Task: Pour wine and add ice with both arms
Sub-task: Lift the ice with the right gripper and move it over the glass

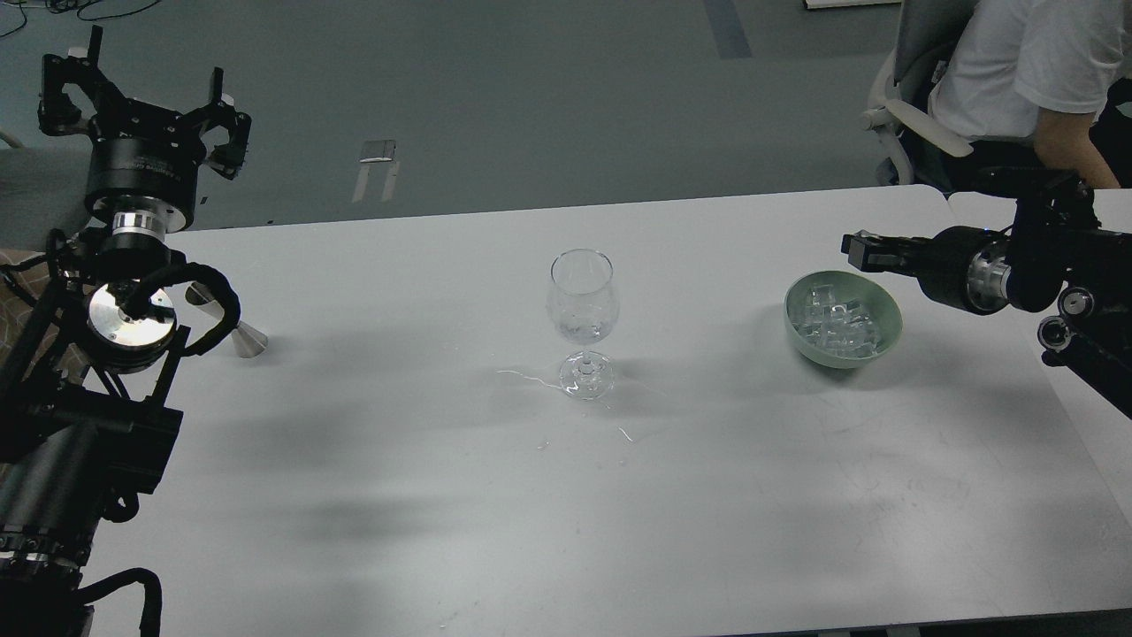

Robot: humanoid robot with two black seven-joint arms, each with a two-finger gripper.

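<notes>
The left tool (146, 93) is raised well to the left of the wine glass (582, 323), beyond the surface's far edge, its black clawed fingers spread wide around nothing. The right tool (862, 250) points in from the right, just beside the far rim of the bowl (887, 341); it looks dark and end-on, so I cannot tell whether its fingers are parted, and it seems to carry nothing. The glass is clear and round-bowled on a short stem, standing upright near the middle of the matte pale grey surface (566, 495), with a trace of the wine (584, 332) low in its bowl. Right of the glass, well apart, the smooth pale green bowl holds the ice (836, 320), a heap of glassy cubes. Left of the glass, a shiny metal cone (248, 341) lies beside the left arm. Bare surface stretches in front of the glass to the near edge.
</notes>
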